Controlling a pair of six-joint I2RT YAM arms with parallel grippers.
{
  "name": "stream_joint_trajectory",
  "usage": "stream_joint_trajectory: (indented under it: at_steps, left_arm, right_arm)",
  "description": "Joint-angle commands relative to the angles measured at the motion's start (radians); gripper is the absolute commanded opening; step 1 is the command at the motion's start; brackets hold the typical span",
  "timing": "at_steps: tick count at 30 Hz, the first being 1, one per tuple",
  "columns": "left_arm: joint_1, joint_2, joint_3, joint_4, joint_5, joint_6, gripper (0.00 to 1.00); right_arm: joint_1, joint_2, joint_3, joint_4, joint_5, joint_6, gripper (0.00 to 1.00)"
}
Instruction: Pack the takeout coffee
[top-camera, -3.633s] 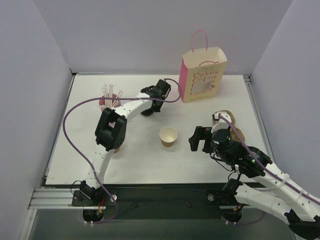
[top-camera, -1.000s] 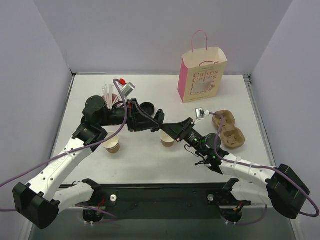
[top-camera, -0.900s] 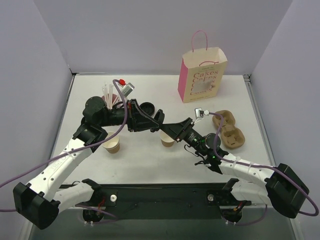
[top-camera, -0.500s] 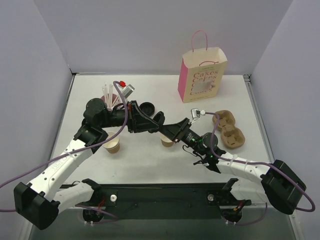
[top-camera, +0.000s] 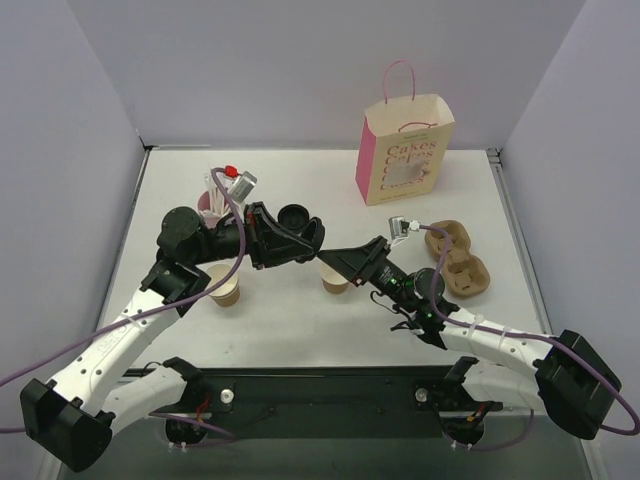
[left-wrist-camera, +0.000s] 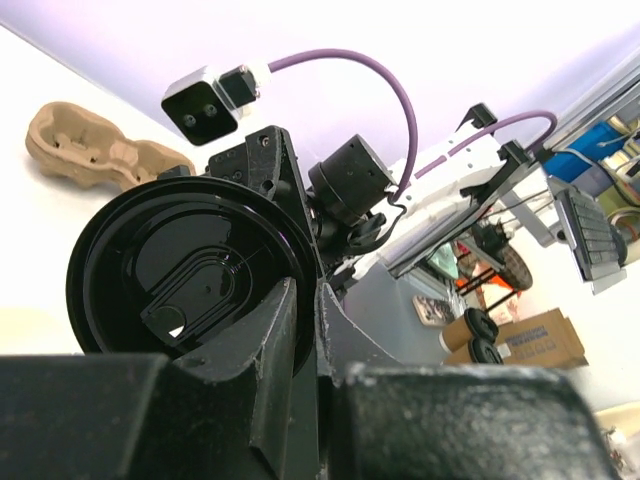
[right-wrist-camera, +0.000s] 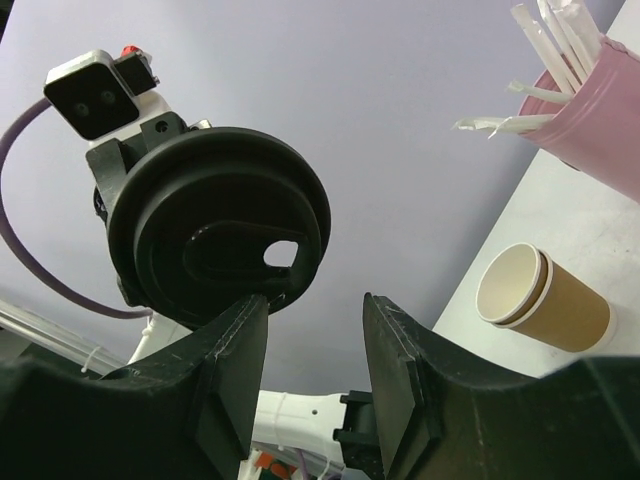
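Note:
My left gripper is shut on the rim of a black plastic lid, held upright above the table's middle. In the left wrist view the lid fills the left side, its edge pinched in the left gripper. My right gripper is open and faces the lid from the right. In the right wrist view the lid sits just above the left finger of the right gripper. A lidless brown paper cup stands under the right gripper. No lidded takeout coffee is in view.
A second lidless brown cup stands under the left arm, seen also as the brown cup beside the pink cup of straws. A pink-and-cream paper bag stands at the back. A pulp cup carrier lies at the right.
The left arm has risen and turned its wrist, still holding the lid. The right gripper has moved in beside it.

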Motion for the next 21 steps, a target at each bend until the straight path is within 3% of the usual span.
stream_joint_trajectory:
  at_steps: [1, 7, 21]
  left_arm:
    - [0.002, -0.034, -0.037, 0.17, -0.043, -0.056, 0.2]
    - [0.002, -0.042, -0.08, 0.334, -0.049, -0.171, 0.2]
    - [0.002, -0.045, -0.133, 0.455, -0.067, -0.257, 0.2]
  right_arm:
    - [0.009, -0.027, 0.013, 0.379, 0.014, -0.011, 0.43]
    - [0.014, -0.024, 0.032, 0.402, 0.002, 0.001, 0.43]
    - [0.02, -0.05, 0.072, 0.39, -0.008, 0.004, 0.43]
